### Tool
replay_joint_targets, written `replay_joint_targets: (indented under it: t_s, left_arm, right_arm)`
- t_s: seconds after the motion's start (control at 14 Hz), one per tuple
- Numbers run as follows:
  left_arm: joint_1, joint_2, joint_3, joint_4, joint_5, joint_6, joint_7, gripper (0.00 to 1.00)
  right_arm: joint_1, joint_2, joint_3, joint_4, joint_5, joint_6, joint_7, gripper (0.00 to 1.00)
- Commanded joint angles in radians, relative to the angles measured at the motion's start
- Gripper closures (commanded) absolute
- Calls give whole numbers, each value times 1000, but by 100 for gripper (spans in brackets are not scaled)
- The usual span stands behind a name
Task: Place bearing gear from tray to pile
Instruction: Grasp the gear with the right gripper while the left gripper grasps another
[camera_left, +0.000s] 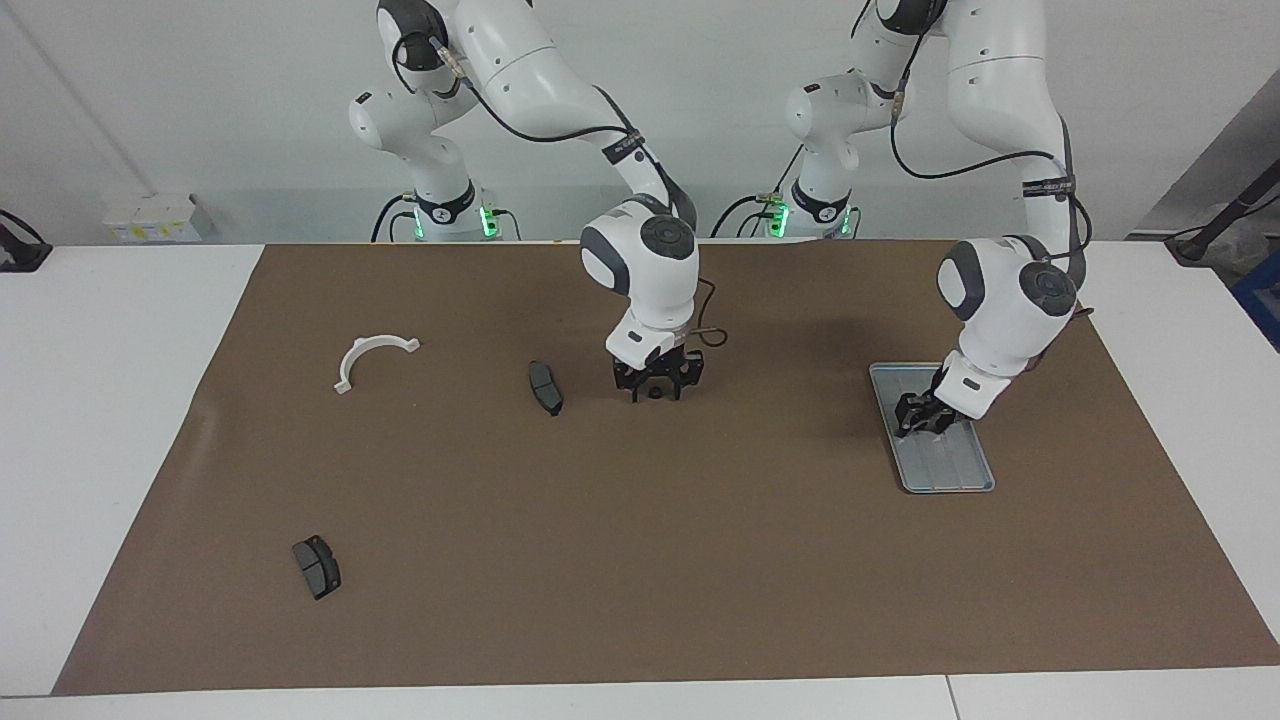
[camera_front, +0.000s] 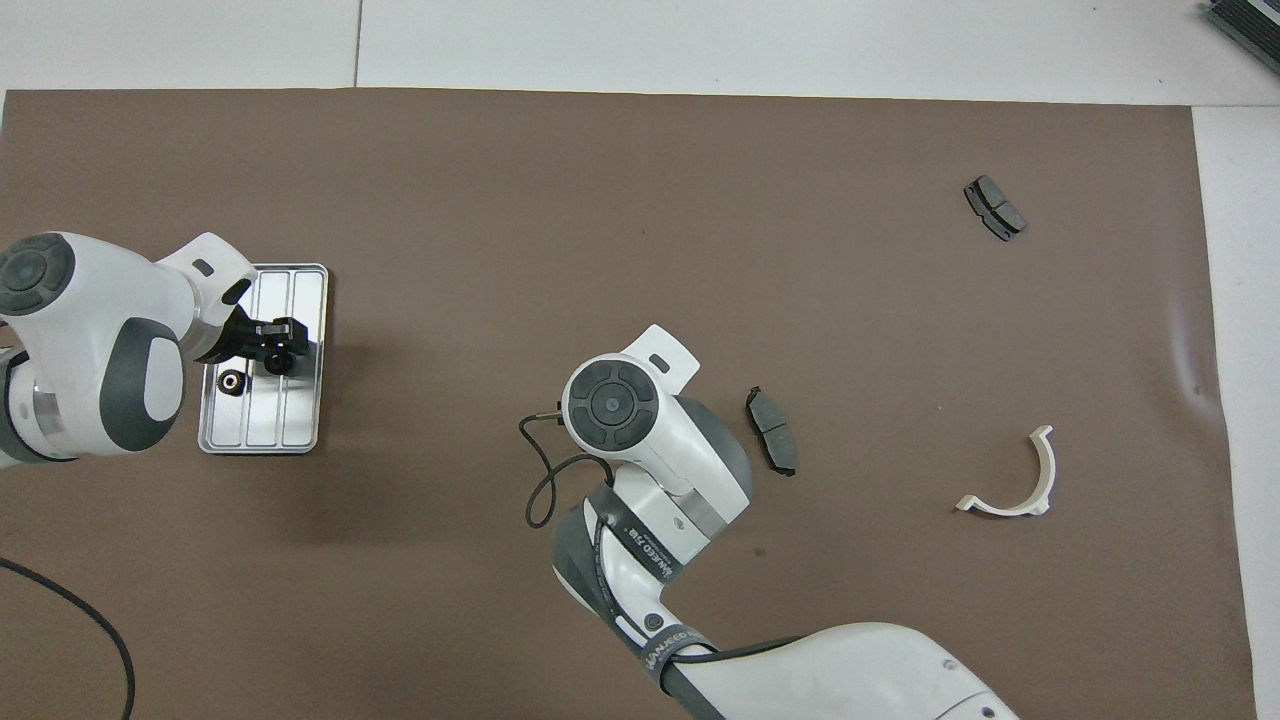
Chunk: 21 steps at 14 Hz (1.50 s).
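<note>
Left gripper (camera_left: 921, 424) hangs low over the ridged silver-grey metal tray (camera_left: 952, 474), directly above a small black bearing gear (camera_front: 274, 362); its fingers are apart. A second black ring-shaped gear (camera_front: 232, 381) lies beside it in the tray. Right gripper (camera_left: 656, 390), fingers spread, straddles a small black gear (camera_left: 654, 394) on the brown mat (camera_left: 640, 560), near a dark grey curved brake pad (camera_left: 545, 387).

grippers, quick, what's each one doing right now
Left gripper: over the tray, above a bearing gear; open.
Right gripper: open, straddling a bearing gear.

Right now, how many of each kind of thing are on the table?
bearing gears: 3
brake pads: 2
white half-ring bracket: 1
metal tray: 1
Total: 7
</note>
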Motion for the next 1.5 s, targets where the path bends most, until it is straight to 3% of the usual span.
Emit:
replay_joint_targets:
  t_s: [0.0, 0.14, 0.36, 0.5, 0.93, 1.14, 1.43]
  left_arm:
    - [9, -23, -7, -45, 19, 22, 2, 39]
    - [9, -25, -7, -48, 19, 19, -1, 41]
    - [9, -28, -7, -52, 19, 13, -2, 46]
    - [9, -28, -7, -52, 19, 13, -2, 50]
    - [9, -28, -7, -52, 19, 13, -2, 63]
    - [9, -28, -7, -52, 19, 13, -2, 73]
    - [9, -26, -6, -48, 19, 12, -1, 81]
  right_arm:
    - [13, -10, -3, -13, 28, -17, 35, 37]
    - [6, -9, -3, -12, 28, -17, 35, 50]
    - [3, -9, -3, -13, 31, -24, 38, 87]
    - [2, -13, -3, -13, 31, -27, 38, 95]
    - [-108, -90, -3, -12, 29, -74, -47, 99]
    - [-216, -131, -3, -12, 31, -111, -180, 99]
    - [-346, -130, -3, -13, 31, -100, -355, 99]
